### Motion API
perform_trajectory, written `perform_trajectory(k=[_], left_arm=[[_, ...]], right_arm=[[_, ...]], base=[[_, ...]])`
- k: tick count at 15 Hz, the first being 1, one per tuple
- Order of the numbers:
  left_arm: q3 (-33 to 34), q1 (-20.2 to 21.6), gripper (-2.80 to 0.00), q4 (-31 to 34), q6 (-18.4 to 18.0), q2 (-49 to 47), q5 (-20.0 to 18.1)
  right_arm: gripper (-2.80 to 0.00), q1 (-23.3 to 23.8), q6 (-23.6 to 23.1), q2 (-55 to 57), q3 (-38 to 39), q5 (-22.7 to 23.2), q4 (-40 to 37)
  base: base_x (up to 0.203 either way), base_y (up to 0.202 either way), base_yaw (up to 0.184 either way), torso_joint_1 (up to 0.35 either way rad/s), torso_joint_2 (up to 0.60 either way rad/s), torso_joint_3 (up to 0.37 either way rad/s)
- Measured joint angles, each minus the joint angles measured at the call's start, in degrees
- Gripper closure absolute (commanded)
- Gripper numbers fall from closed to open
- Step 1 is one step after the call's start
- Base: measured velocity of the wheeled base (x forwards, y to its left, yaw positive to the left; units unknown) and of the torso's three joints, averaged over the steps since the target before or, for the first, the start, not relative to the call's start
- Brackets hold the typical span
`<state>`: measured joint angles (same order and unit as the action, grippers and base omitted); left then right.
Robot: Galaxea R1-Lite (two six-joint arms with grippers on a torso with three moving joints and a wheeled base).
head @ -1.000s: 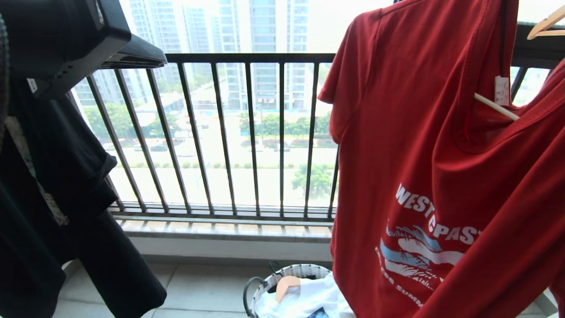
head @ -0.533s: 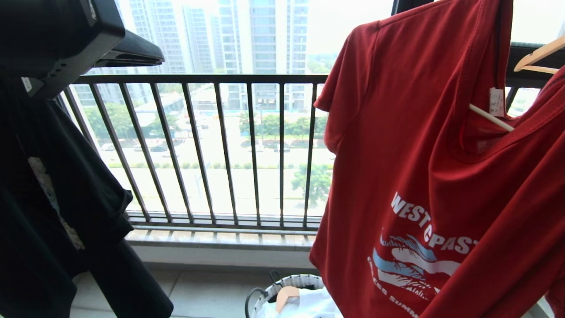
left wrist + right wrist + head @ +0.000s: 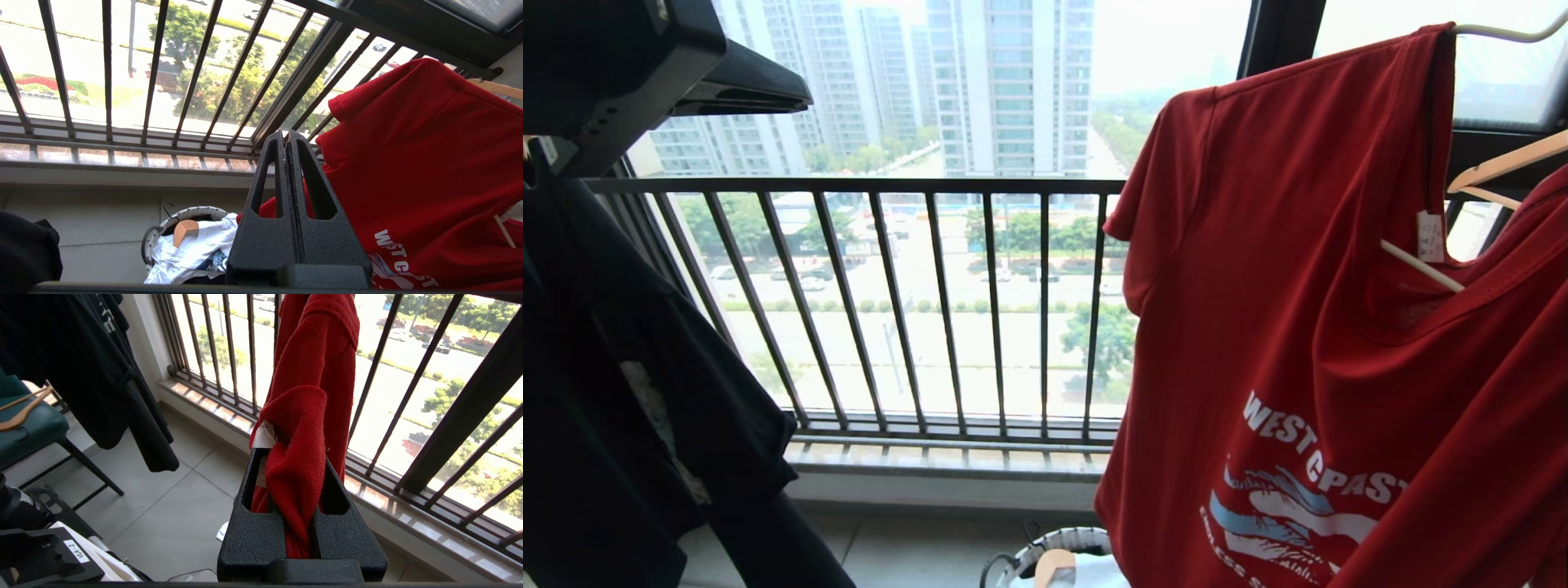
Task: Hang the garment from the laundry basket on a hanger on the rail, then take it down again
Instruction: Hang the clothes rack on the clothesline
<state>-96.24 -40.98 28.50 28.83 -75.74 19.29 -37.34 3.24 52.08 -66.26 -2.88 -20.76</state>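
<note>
Gripping a fold of the garment (image 3: 310, 416), the right gripper (image 3: 296, 457) is lifting best when keeping the white hanger (image 3: 1421, 263) level; left gripper (image 3: 288, 141) is closed, empty.

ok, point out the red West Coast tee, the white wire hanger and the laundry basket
red West Coast T-shirt (image 3: 1258, 245): head view, back panel.
white wire hanger (image 3: 1421, 265): head view, arm crossing the neck opening.
laundry basket (image 3: 192, 212): left wrist view, rim.

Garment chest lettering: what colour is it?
White "WEST COAST" lettering on the red garment, clearest in the head view.
</note>
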Motion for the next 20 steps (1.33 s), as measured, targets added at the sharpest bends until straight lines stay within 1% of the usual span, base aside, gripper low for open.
perform_trajectory(k=[3,8,14,17,20], left_arm=[[0.11,-0.11,0.0,-0.01,0.0,1.53,-0.07],[0.2,-0.22,0.0,0.02,0.0,3.61,-0.09],[0.18,-0.24,0.0,-0.01,0.0,4.69,-0.09],[0.18,-0.22,0.0,0.0,-0.04,5.07,-0.07],[0.16,-0.22,0.0,-0.01,-0.02,5.23,-0.08]], right_arm=[[0.0,0.0,0.17,-0.77,2.45,0.07,0.19],[0.0,0.0,0.09,-1.97,5.4,0.14,0.2],[0.0,0.0,0.09,-2.64,6.26,0.24,0.21],[0.0,0.0,0.09,-2.81,6.32,0.21,0.26],[0.0,0.0,0.44,-2.89,6.29,0.43,0.45]], base=[[0.0,0.0,0.0,0.258,-0.55,-0.297],[0.0,0.0,0.0,0.173,-0.36,-0.195],[0.0,0.0,0.0,0.158,-0.33,-0.174],[0.0,0.0,0.0,0.14,-0.3,-0.152],[0.0,0.0,0.0,0.0,0.0,0.0]])
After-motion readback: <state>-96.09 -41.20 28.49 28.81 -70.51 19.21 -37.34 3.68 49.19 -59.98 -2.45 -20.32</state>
